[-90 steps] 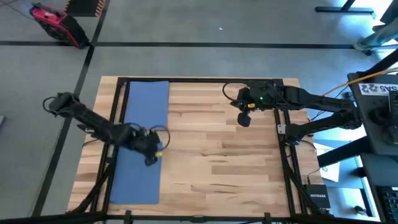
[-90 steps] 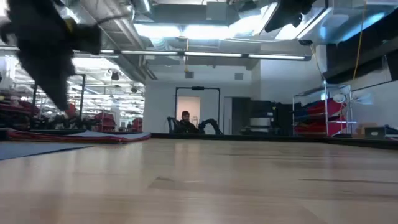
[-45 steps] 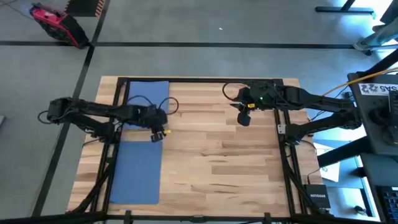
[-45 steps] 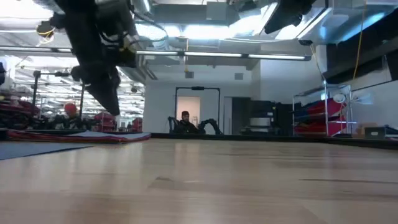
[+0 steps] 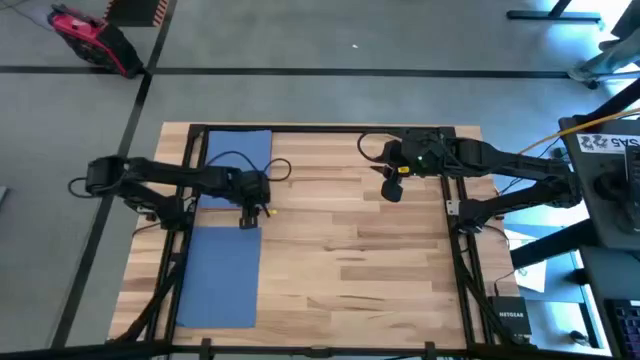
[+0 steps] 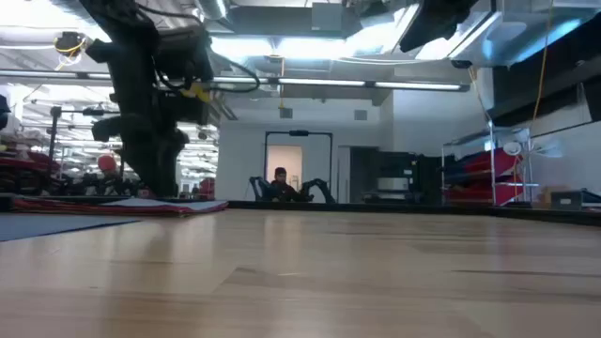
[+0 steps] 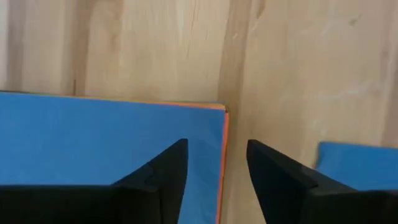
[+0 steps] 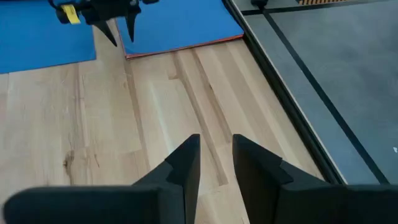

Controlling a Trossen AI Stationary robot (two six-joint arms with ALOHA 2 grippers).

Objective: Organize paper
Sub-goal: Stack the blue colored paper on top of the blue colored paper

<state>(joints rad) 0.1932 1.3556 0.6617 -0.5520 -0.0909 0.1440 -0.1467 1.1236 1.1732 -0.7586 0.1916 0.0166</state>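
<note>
Blue paper (image 5: 228,218) runs its long axis up the left of the high frame on the table (image 5: 350,250), and my open left end effector (image 5: 250,214) hovers at its right edge, far nearer than the slightly parted right end effector (image 5: 392,190) at centre-right.

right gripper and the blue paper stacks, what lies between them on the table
Only bare wooden tabletop. In the high view, nothing sits between the right gripper and the blue paper; the left gripper hovers at the gap between the two stacks.

A red tool bag (image 5: 88,36) lies on the grey floor (image 5: 300,40).
</note>
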